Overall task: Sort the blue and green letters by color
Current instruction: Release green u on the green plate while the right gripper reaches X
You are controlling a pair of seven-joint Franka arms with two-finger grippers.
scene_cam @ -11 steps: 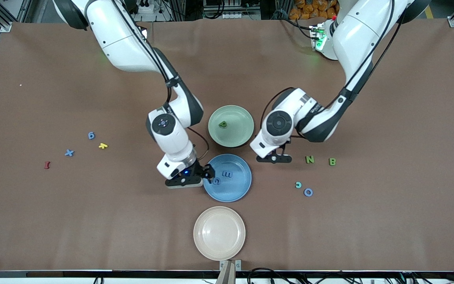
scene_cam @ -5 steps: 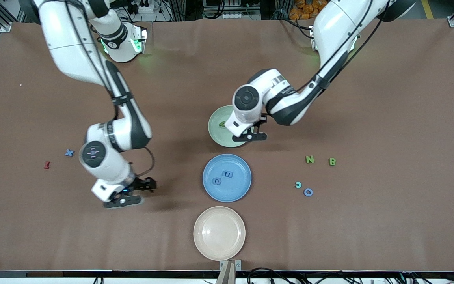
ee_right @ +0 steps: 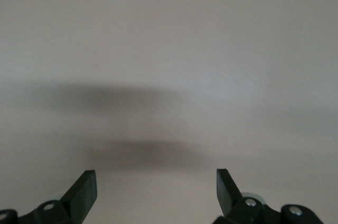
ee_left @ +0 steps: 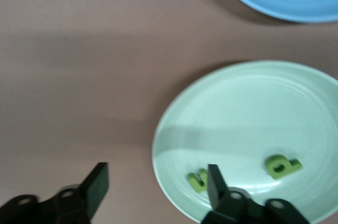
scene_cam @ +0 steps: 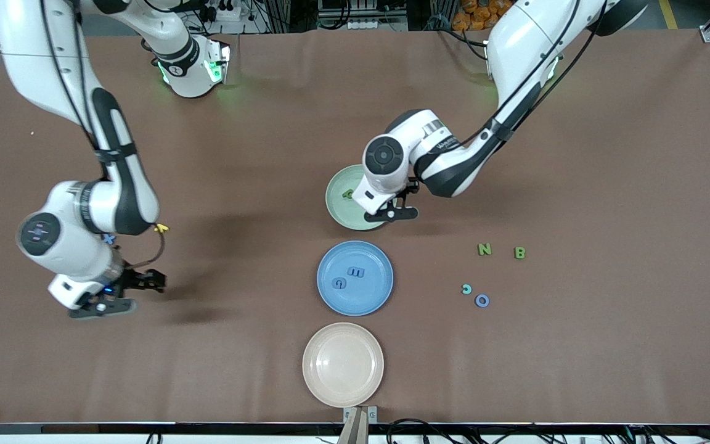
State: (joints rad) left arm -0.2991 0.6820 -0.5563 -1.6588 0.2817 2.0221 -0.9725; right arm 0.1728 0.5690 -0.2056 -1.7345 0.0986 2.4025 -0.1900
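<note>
Four letters looked sorted, with at least three more to go, by my reading. Clock directions are taken from the blue plate (scene_cam: 381, 296) at the middle of the front view.

At nine o'clock, toward the right arm's end, the right gripper (scene_cam: 156, 282) hung over bare table (scene_cam: 238, 345), its pincer released and grasping nothing. Between nine and ten o'clock lay a yellow letter (scene_cam: 161, 228), no part of the job, and beside it a sliver of the blue X (scene_cam: 108, 238), unsorted.

In the blue plate lay the blue G (scene_cam: 339, 283) and blue E (scene_cam: 356, 272). At twelve o'clock, in the green plate (scene_cam: 336, 213), the left wrist view showed a green p (ee_left: 283, 166) and a curved green piece (ee_left: 198, 180). The left gripper (scene_cam: 392, 214) hovered over that plate's rim, pincer released, nothing between its jaws. At six o'clock the beige plate (scene_cam: 315, 382) held nothing.

At three o'clock the green N (scene_cam: 484, 249) and green B (scene_cam: 519, 253) waited on the table. Near four o'clock lay a teal c (scene_cam: 466, 288) and a pale blue O (scene_cam: 482, 301); which plate each belongs to was hard to judge.

The right arm covered most of the X and the table around it, so any letters beneath could not be told. The left arm's wrist hid half the green plate in the front view.
</note>
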